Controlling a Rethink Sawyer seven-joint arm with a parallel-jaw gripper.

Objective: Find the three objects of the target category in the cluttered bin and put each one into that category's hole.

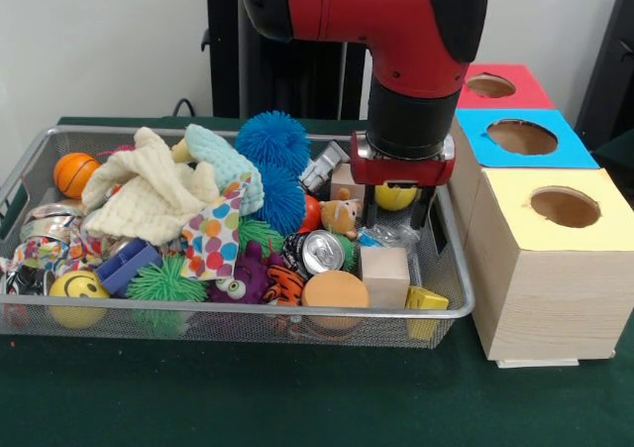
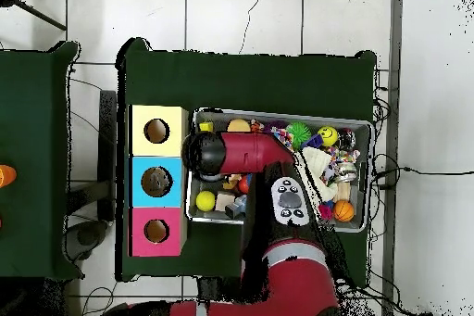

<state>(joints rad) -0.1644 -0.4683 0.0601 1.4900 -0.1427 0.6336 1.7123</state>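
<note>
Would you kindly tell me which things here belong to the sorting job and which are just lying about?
Part of the job: gripper; wire mesh bin with its jumble of toys; red box, blue box and yellow box, each with a hole on top.
Just lying about: orange object on the side table; cables on the floor.

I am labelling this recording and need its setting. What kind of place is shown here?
Probably a robotics lab or test room. A red robot arm works over a wire mesh bin full of toys, beside wooden sorting boxes with holes, on a green-covered table over a tiled floor.
</note>
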